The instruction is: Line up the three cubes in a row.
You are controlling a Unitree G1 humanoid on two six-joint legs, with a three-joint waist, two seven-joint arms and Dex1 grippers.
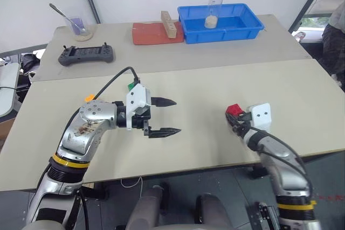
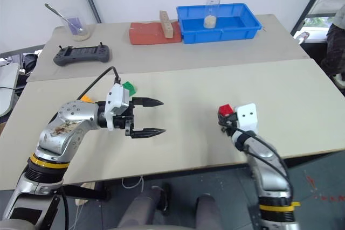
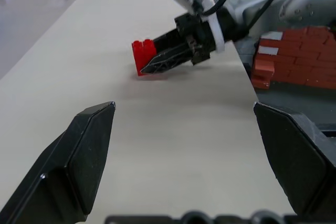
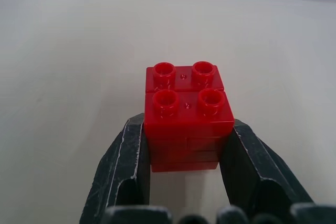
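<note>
Three cubes have to stand in one row, and one of them is already in a grip. Nearest, about midway between the front and back edges of the table [image 1: 215, 149], the right gripper [image 4: 184, 150] squeezes the red cube [image 4: 185, 111] between its two black fingers [image 4: 123, 166], one on each side. The cube sits on the table with its bumpy top facing up.

Over to the robot's left, the left gripper [image 2: 146, 116] hangs above the table with its fingers spread wide and nothing between them. It points across toward the red cube.

A little farther back, just behind the left gripper, sits the green cube [image 2: 128, 86]. The orange cube [image 1: 89, 98] peeks out beside the left arm. These two are near each other. The red cube is well apart from them, on the other side.

So the red cube probably has to travel across the table toward the robot's left to join the other two. The right arm is the one to carry it, since it is already gripping it. The left gripper is much nearer to the green and orange cubes, and it hangs in the space between, so it could get in the way.

On the far table stands a blue bin [image 1: 221, 30].
</note>
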